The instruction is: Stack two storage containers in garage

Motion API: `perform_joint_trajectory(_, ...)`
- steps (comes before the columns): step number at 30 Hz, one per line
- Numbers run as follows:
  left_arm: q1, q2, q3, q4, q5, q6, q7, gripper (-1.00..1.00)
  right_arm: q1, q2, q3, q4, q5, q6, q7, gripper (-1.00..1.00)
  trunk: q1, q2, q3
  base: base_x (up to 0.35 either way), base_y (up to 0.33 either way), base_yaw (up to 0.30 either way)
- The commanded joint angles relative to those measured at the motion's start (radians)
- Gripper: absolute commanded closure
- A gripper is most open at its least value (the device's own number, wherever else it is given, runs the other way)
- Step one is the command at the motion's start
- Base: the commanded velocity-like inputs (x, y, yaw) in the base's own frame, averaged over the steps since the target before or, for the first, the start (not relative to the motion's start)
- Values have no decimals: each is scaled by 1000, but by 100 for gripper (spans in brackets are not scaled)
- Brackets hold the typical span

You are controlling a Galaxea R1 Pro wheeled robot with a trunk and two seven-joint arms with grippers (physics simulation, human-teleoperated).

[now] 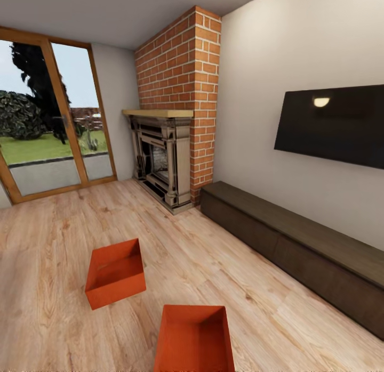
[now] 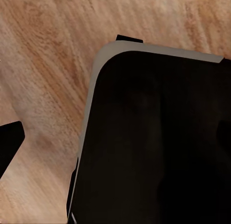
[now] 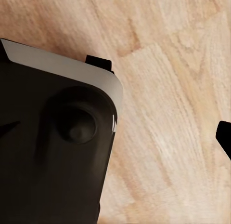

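Note:
Two orange-red open-top storage containers stand on the light wood-plank floor of the living room in the head view. One container (image 1: 116,272) sits left of centre, turned slightly. The nearer container (image 1: 195,337) lies at the lower middle, cut off by the picture's edge. Both look empty. In the left wrist view a dark fingertip (image 2: 8,142) shows at the picture's edge over wood planks. A dark fingertip (image 3: 225,137) shows likewise in the right wrist view. Nothing lies between the fingers of either gripper.
A brick fireplace (image 1: 162,159) stands in the far corner, beside a tall glass door (image 1: 48,121). A long low dark cabinet (image 1: 298,244) runs along the right wall under a black TV (image 1: 333,124). My black base (image 2: 154,137) (image 3: 48,147) is below both wrists.

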Motion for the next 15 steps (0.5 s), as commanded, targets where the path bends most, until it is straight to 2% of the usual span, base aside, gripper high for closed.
perform_joint_trajectory(1, 1, 0, 3, -2, 3, -1, 1, -100, -1, 1, 8, 2, -8, -5, 0, -100, 0, 0, -2, 0, 0, 0)
perform_joint_trajectory(15, 1, 0, 3, -2, 3, -1, 1, -100, -1, 1, 7, 2, -8, -5, -1, -100, 0, 0, -25, 0, 0, 0)
